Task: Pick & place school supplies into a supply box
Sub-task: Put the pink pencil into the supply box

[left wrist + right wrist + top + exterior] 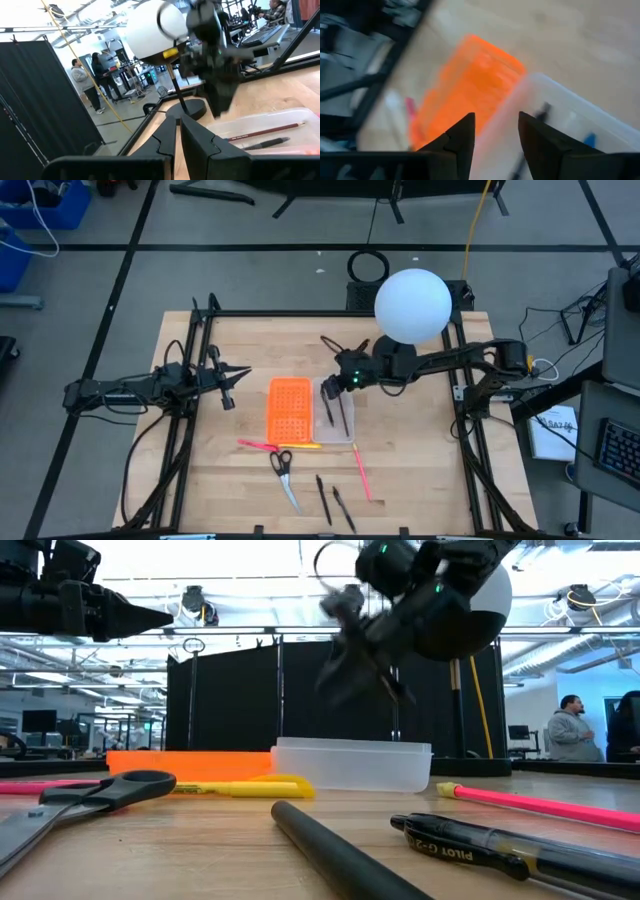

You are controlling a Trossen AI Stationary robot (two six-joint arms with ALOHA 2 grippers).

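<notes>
The supply box lies open at the table's middle: an orange grid half (291,412) joined to a translucent tray (337,428). In the tray lie a reddish-brown pencil (270,131) and a black pen (265,144). My right gripper (328,387) hangs open above the tray's far end with nothing between its fingers (497,137). Near the front edge lie a pink pen (257,445), a yellow pen (303,446), scissors (283,473), two black pens (323,498) and a pink pencil (361,475). My left gripper (228,385) waits shut at the table's left, above the wood.
A white globe lamp (412,305) stands on a dark stem behind the box at the far right, close over my right arm. Black frame rails (196,360) run along both sides of the table. People stand in the room beyond the table.
</notes>
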